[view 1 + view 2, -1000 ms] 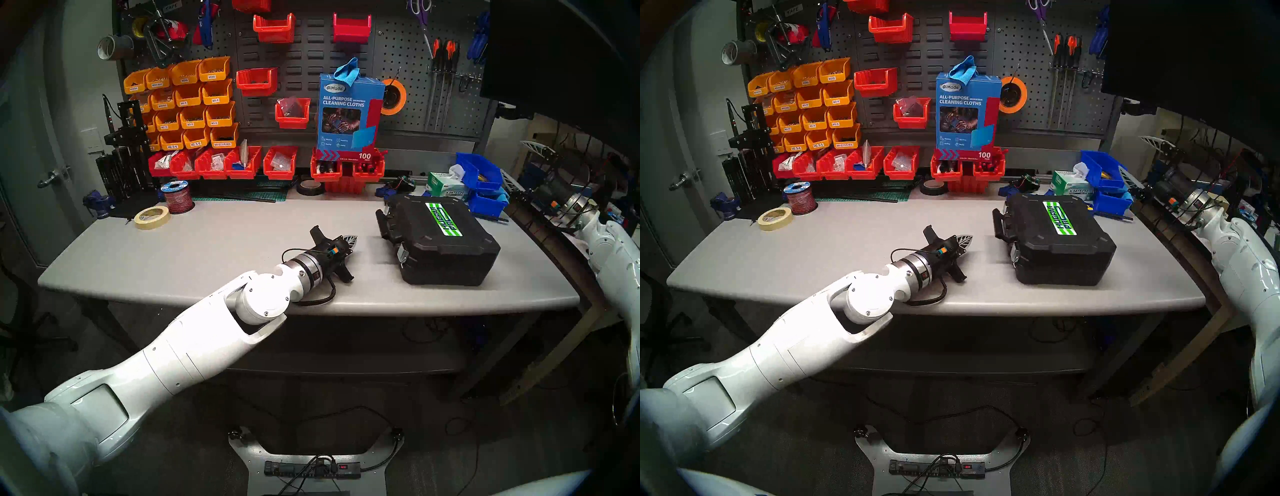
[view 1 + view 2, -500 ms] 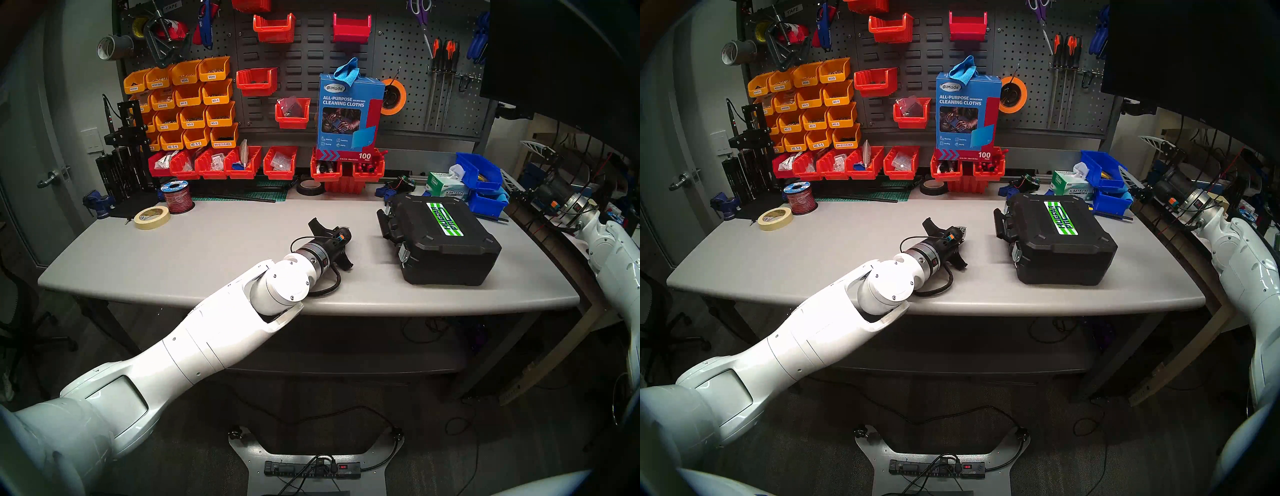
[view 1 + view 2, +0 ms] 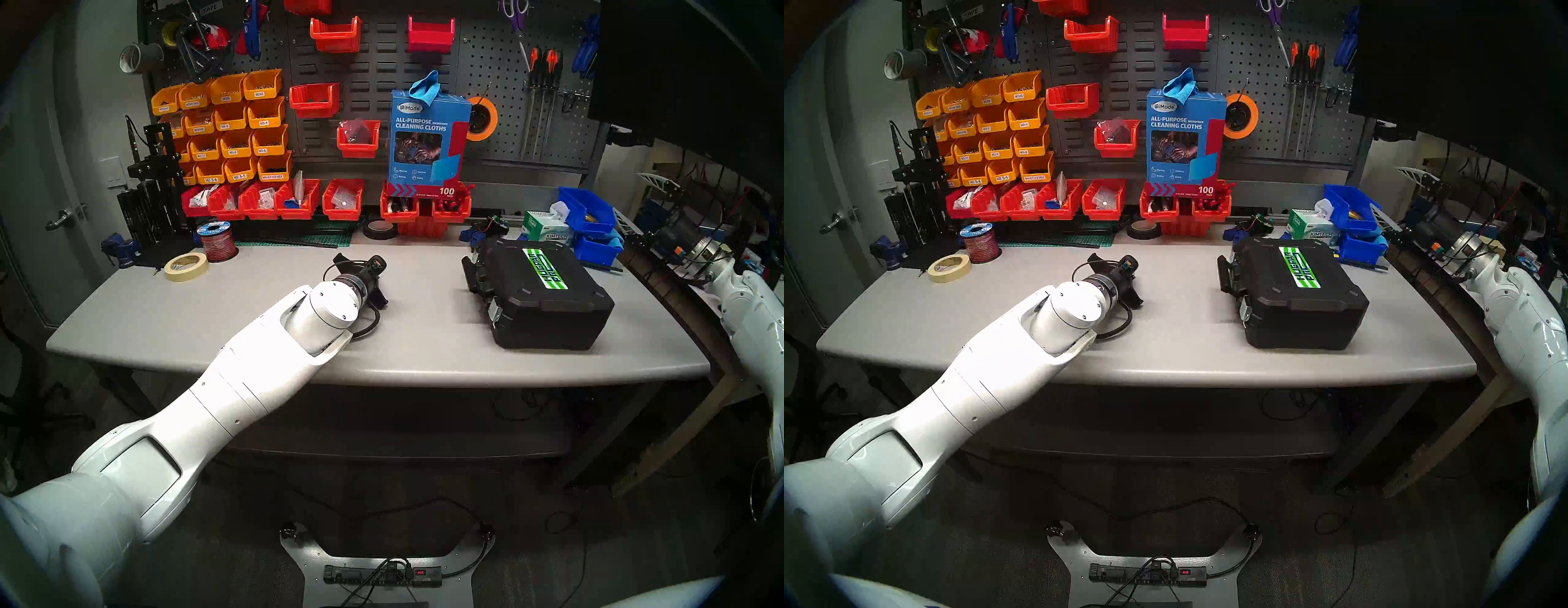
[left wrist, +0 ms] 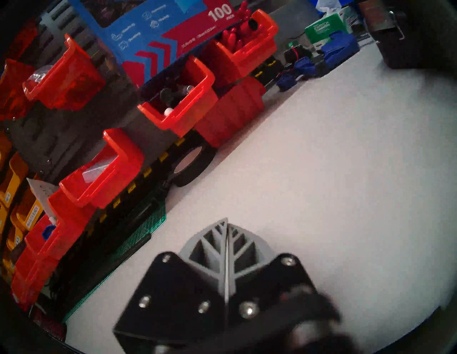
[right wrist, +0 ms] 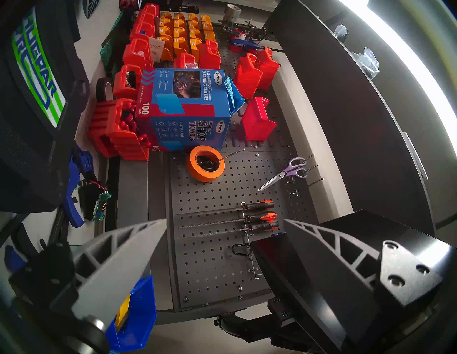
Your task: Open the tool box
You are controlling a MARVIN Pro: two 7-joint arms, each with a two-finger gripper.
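Tool box (image 3: pixel 539 293) lid down on counter (image 3: pixel 263 305) right side; near latch possibly flipped, unclear. Left gripper (image 4: pixel 226 243) closed, empty, well apart. Right gripper (image 5: pixel 222 247) open, off-counter. Lid unopened.

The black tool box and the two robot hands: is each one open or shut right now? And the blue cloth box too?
tool box: lid down, shut, lying flat on the table.
left gripper: shut, fingers pressed together, holding nothing.
right gripper: open, fingers wide apart, empty.
cleaning-cloths box: upright, a blue cloth sticking out of its top.
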